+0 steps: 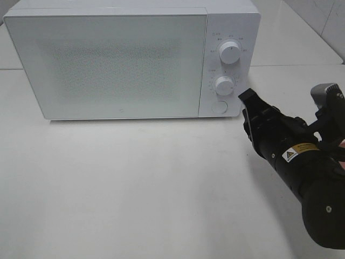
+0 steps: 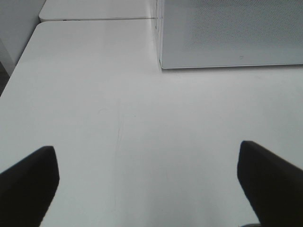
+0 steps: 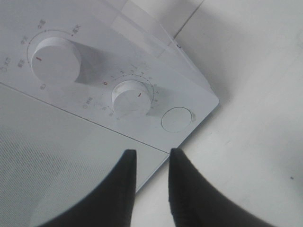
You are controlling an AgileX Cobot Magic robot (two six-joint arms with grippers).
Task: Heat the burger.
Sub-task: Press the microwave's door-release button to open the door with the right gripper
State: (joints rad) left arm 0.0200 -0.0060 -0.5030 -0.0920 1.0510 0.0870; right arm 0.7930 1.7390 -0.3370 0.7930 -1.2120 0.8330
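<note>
Exterior high view: right tool (image 1: 247, 97), fingers nearly together and empty, near the round button (image 1: 219, 107) of the white microwave (image 1: 108, 65). Over the counter (image 2: 142, 109), the left tool (image 2: 147, 151) gapes wide, holding nothing.

The microwave (image 1: 129, 21) ahead of the right tool (image 3: 151, 153) is white, and its door (image 1: 108, 65) has a fine grey speckle. The near knob (image 3: 132, 98) and far knob (image 3: 52, 59) are white, each with a red mark. The counter (image 1: 135, 183) is white. The left tool (image 2: 147, 156) and right tool are black. A yellow label (image 1: 298, 152) sits on the right one.
</note>
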